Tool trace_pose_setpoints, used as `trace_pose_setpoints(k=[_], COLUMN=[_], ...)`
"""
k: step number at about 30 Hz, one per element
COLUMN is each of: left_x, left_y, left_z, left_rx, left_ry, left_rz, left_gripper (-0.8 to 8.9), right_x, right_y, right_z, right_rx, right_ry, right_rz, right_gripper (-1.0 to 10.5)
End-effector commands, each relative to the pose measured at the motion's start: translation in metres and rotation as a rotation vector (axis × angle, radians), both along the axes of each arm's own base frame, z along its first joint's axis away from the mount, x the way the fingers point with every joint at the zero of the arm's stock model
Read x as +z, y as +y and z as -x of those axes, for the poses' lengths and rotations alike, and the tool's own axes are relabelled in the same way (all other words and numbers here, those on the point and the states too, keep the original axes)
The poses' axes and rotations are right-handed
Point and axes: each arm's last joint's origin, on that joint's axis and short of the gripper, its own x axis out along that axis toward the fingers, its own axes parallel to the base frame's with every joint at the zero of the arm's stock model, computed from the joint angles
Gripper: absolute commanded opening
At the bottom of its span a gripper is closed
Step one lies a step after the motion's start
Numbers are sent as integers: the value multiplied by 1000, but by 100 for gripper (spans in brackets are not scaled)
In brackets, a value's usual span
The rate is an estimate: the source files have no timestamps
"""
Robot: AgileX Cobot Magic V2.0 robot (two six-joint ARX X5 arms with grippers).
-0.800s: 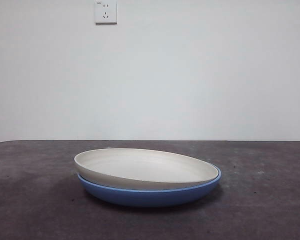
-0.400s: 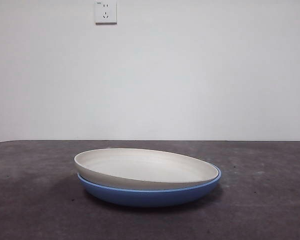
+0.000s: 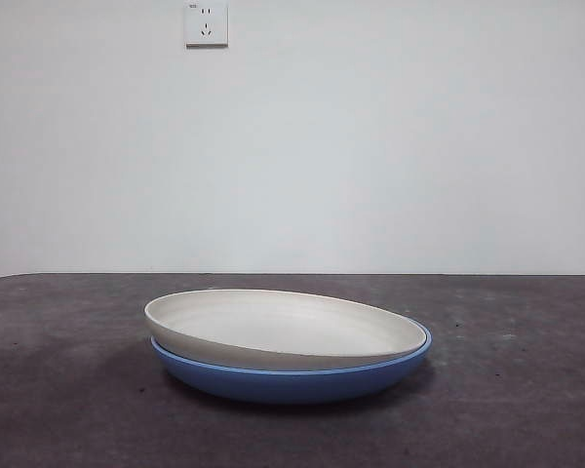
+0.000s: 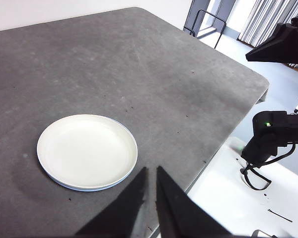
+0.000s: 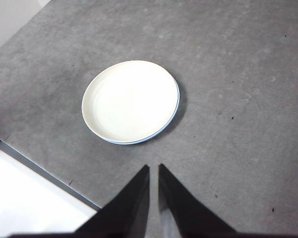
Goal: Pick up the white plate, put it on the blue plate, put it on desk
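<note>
The white plate (image 3: 283, 327) sits nested in the blue plate (image 3: 292, 378), and the pair rests on the dark grey bench (image 3: 526, 390) in front of a white wall (image 3: 370, 146) that carries a socket (image 3: 206, 23). In the front view the white plate lies slightly askew — its left rim rides above the blue rim, while on the right a thin blue edge shows past it. Neither arm enters that view. From the left wrist camera the left pincer (image 4: 150, 171) hangs above the bench near its edge, apart from the stacked plates (image 4: 87, 151), its jaws nearly together with only a narrow slit between them and nothing held. The right pincer (image 5: 154, 168) likewise hovers well clear of the plates (image 5: 130, 101) — jaws drawn close, gripping nothing.
</note>
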Motion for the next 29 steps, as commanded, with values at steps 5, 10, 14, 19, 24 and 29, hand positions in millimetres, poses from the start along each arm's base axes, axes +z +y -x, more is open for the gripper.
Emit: trace_pose_setpoints(k=[5,10,14,19,24,29], left_x=[4,2,1,-16,-57,-116], left_y=[0,2,6,5,8,17], left_z=[0,3,4,-12,-35,-56], left_rx=[-3,3,89,321,487,732], left_ry=[-18,-28,-36,28,-85,-169], left_rz=[12,20,25,69,60,33], left_gripper=[24,24,24,24,24,24], right_x=[5,5,5,5,5,5], right_y=[0,0,0,0,0,0], right_z=[1,1,1,1,1,1], right_rx=[8,8,8,8,8,8], right_ry=[-24,-25,-24,-24,-24,-24], right_rz=[-4,-4,-4,-4,-4,-4], right_gripper=[26,26,26,26,26,26])
